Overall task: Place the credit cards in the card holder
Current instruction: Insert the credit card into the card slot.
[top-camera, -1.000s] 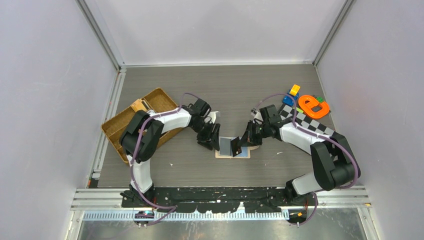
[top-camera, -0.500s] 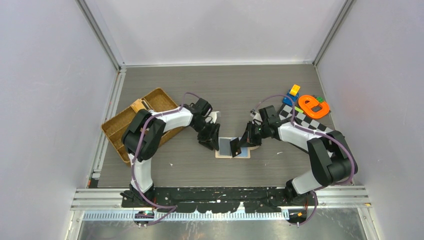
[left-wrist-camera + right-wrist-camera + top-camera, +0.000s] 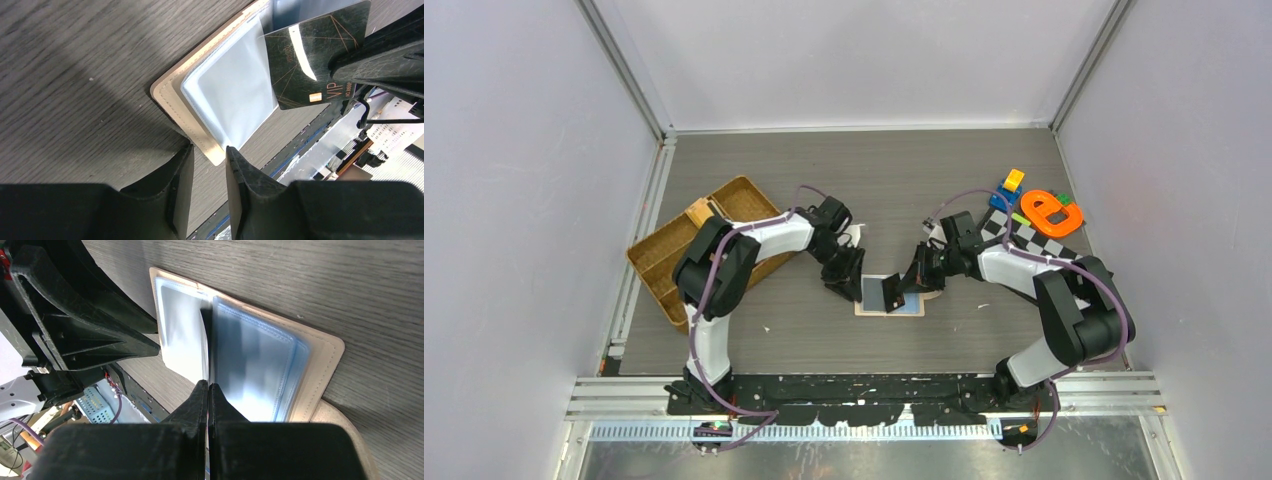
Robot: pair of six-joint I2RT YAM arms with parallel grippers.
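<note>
looking down on the grey wood-grain table (image 3: 874,170), i see the peach-beige card holder (image 3: 888,311) lying open and flat near the middle, between the two arms. my right gripper (image 3: 207,390) is closed tight on a credit card (image 3: 312,55), a dark glossy one with thin gold lines and the letters "vip". the card stands tilted on its edge over the open holder. in the right wrist view its lower edge meets the line between the two inner pockets; i cannot tell if it has entered a pocket. the pale clear pocket (image 3: 230,95) on the left half looks flat, and the right half looks bluish and blurred. my left gripper (image 3: 207,167) sits low at the holder's edge with its fingers a little apart. a corner of the beige cover shows in the gap, and i cannot tell if the tips press on it. a brown wicker tray (image 3: 660,256) sits at the far left. an orange toy (image 3: 1049,212) and small coloured blocks (image 3: 1008,190) sit at the far right, well apart from the holder.
</note>
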